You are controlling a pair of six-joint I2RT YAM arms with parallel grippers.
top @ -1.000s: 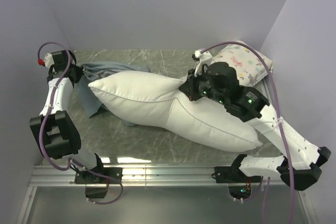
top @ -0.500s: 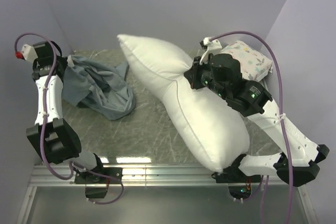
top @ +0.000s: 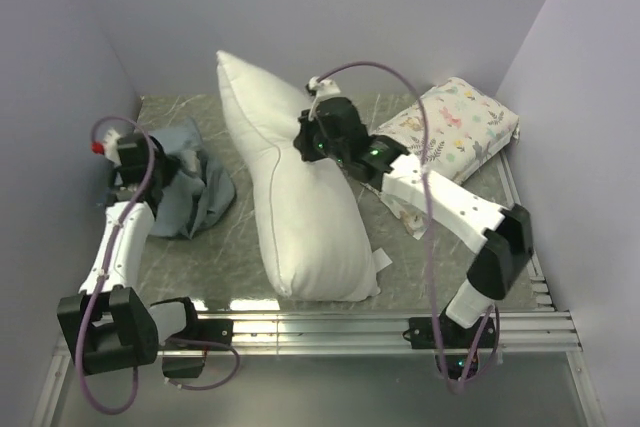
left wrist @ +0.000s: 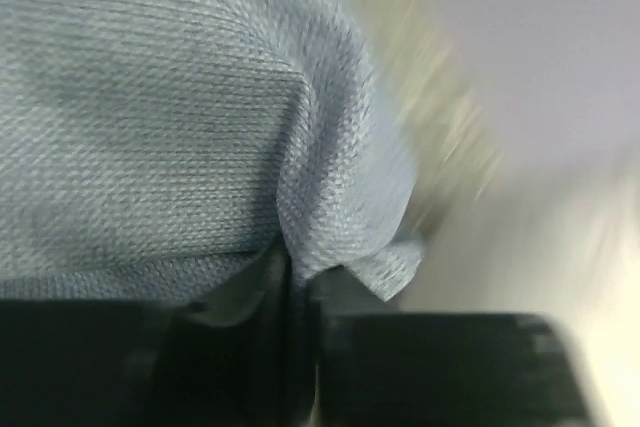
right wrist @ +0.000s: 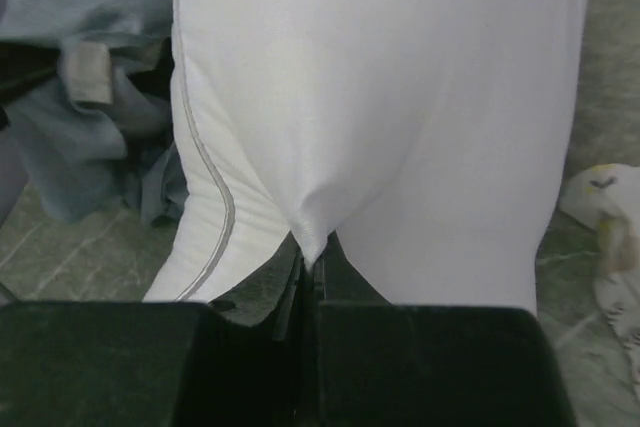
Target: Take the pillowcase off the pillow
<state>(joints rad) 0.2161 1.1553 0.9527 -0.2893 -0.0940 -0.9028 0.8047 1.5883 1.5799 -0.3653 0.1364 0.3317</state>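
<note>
The right jaws are pressed together on a small pinch of white cloth on the pillow (right wrist: pixel 380 97), and the fabric puckers to a point where they bite. Seen from above, that grip sits on the right edge of the pillow (top: pixel 300 207), about a third of the way down from its far end. The pillow is bare. Its far corner is lifted up in front of the back wall and its near end rests on the marbled worktop (top: pixel 230 247) close to the front rail. A small white tab (top: pixel 382 259) sticks out at the pillow's near right corner.

The left jaws are just starting to open around a fold of the pillowcase (left wrist: pixel 150 97), whose weave fills the blurred left wrist view. The pillowcase (top: pixel 185 192) lies crumpled in a grey-blue heap on the worktop just left of the pillow, fully off it.

A smaller floral pillow (top: pixel 450 132) lies right of the pillow, partly under the right arm.
</note>
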